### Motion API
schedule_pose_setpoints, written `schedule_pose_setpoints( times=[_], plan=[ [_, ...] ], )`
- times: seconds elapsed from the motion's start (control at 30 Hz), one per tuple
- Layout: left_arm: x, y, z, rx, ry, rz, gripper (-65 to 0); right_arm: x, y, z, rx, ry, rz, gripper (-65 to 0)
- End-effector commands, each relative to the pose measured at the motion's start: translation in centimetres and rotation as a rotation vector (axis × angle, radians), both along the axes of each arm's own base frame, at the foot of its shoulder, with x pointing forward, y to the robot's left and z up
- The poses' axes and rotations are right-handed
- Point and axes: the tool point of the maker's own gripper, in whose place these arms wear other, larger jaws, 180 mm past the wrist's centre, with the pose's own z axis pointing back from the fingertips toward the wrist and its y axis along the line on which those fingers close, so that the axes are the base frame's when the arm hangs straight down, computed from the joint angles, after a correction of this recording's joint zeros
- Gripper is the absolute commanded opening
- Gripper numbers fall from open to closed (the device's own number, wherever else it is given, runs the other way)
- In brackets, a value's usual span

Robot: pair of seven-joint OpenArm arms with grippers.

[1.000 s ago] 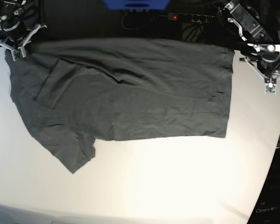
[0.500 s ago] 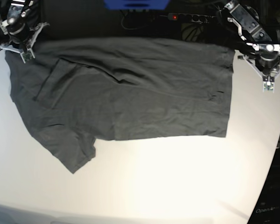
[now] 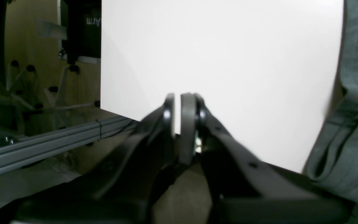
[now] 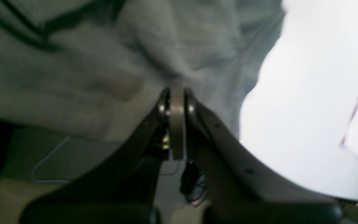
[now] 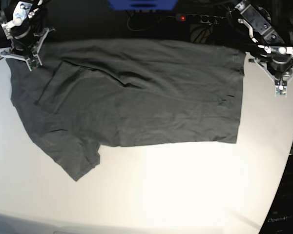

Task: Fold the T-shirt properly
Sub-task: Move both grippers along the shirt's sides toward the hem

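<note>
White table (image 5: pixel 185 185), broad and glossy; behind its far edge, black power strip (image 5: pixel 198 18) with red light, beside blue box (image 5: pixel 142 4).

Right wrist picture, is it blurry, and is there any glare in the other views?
Right wrist view: soft and smeared, the T-shirt folds lack crisp edges. Left wrist view: the table is blown out to flat white. Base view: a warm bright patch glares on the table below the T-shirt, and the edges bow like a wide lens.

Base view looks down on the whole table (image 5: pixel 185 195); both wrist views sit close behind their tools, sharing its edges.
</note>
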Motion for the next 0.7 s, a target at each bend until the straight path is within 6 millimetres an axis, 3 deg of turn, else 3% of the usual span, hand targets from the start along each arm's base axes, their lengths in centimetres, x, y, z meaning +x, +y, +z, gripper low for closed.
schedule_pose_setpoints(
  times=[0.0,0.27,0.43,0.67],
  plan=[
    [0.6,0.6,1.1,0.028,-0.031,-0.002,-61.4,1.1,-0.8,1.5,-0.039,-0.043,0.020,-64.7],
    [2.8,1.2,2.6,0.062,-0.068,0.008,-61.1,8.0,-2.8,5.8,-0.142,-0.198,0.043,-64.7],
    [5.4,1.1,4.4,0.071,-0.143,0.011,-61.0,12.7,-1.2,7.8,-0.158,-0.297,0.023,-64.7],
    [9.6,1.1,7.5,0.062,-0.268,0.018,-61.0,16.1,0.9,9.1,-0.082,-0.375,-0.073,-64.7]
  ],
)
